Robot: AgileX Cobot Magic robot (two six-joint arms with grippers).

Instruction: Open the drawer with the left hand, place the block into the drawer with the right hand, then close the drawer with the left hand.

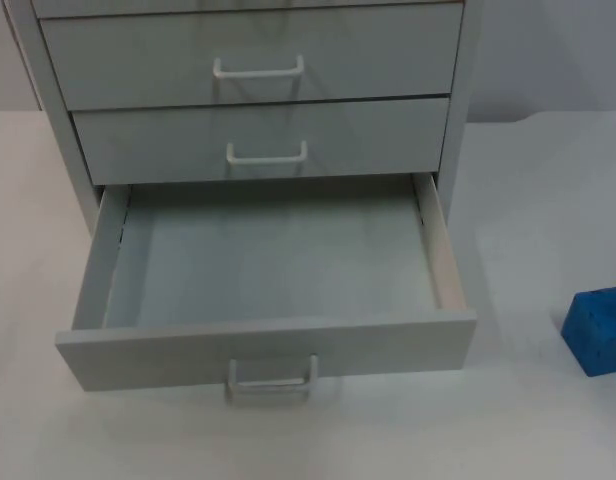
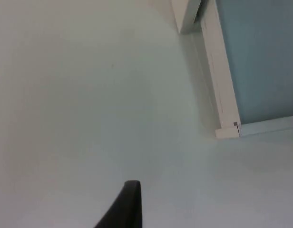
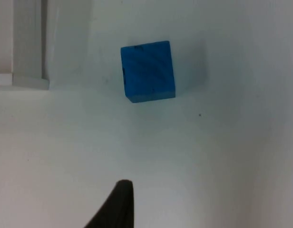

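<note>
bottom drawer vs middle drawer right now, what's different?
The bottom drawer is pulled out, its bare inside open to view; the middle drawer is shut flush in the cabinet. The bottom drawer's front panel stands nearer the camera and looks wider than the middle drawer's. Both are grey with a white loop handle at the front's centre.

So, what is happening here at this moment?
The bottom drawer of the grey cabinet is pulled open and holds nothing yet. The blue block lies on the white table to the drawer's right, apart from it. The right gripper hangs above the table near the block and holds nothing. The left gripper moves above the table beside the drawer's left front corner.
</note>
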